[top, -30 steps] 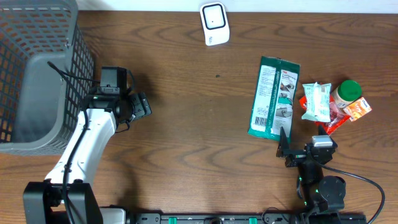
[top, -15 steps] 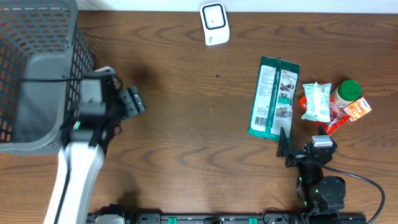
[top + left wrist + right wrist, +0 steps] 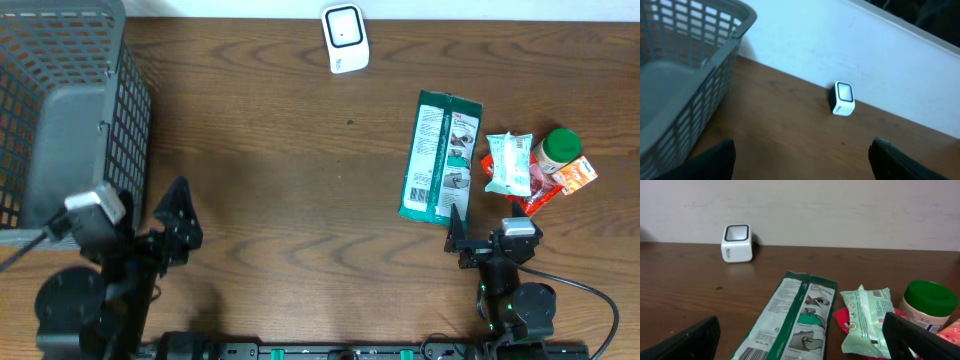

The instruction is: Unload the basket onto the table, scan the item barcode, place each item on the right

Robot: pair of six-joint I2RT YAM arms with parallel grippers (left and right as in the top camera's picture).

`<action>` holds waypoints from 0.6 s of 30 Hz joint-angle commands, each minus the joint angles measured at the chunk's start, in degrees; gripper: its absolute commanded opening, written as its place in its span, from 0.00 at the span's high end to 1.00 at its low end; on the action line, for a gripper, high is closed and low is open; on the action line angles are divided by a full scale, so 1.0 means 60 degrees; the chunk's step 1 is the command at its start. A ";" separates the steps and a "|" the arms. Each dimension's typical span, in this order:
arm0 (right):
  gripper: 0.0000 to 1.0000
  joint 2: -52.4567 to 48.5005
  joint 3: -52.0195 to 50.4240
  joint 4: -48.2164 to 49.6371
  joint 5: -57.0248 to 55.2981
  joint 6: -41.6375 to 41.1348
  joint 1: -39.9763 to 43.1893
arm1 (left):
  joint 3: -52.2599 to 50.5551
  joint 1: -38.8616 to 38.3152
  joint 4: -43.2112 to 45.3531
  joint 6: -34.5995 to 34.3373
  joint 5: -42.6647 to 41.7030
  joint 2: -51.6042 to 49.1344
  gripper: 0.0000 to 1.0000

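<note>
The white barcode scanner (image 3: pixel 345 38) stands at the table's far edge; it also shows in the left wrist view (image 3: pixel 842 98) and the right wrist view (image 3: pixel 737 243). A long green-and-white package (image 3: pixel 440 158) lies flat at the right, a barcode showing at its near end (image 3: pixel 790 320). My right gripper (image 3: pixel 487 225) rests open just in front of that package, nothing between its fingers (image 3: pixel 685 342). My left gripper (image 3: pixel 175 225) is open and empty near the front left, beside the basket, its fingers (image 3: pixel 710 162) wide apart over bare wood.
A grey mesh basket (image 3: pixel 60 120) fills the left side (image 3: pixel 685 75). Right of the green package lie a pale green packet (image 3: pixel 510 163), a green-lidded jar (image 3: pixel 560 148), an orange packet (image 3: pixel 575 175) and a red wrapper (image 3: pixel 535 197).
My left arm has drawn back from beside the basket's middle toward the table's front left corner. The right arm and the items have not moved.
</note>
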State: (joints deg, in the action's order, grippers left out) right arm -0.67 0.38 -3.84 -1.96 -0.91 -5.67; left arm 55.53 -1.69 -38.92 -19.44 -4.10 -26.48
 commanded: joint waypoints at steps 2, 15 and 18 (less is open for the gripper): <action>0.01 0.0047 -0.0011 -0.0036 -0.0091 -0.0127 0.0036 | -0.0900 0.0087 -0.0743 0.0058 0.0120 0.1133 0.14; 0.01 0.0047 -0.0011 -0.0036 -0.0091 -0.0127 0.0036 | -0.4273 0.0182 0.1931 0.0055 0.0117 0.3931 0.14; 0.01 0.0047 -0.0011 -0.0040 -0.0091 -0.0124 0.0036 | -0.5067 0.0182 0.3628 0.0055 0.0109 0.4408 0.14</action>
State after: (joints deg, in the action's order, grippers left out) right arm -0.69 0.38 -3.86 -1.96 -0.91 -5.67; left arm 29.04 -0.84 -23.51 -19.46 -4.08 -2.90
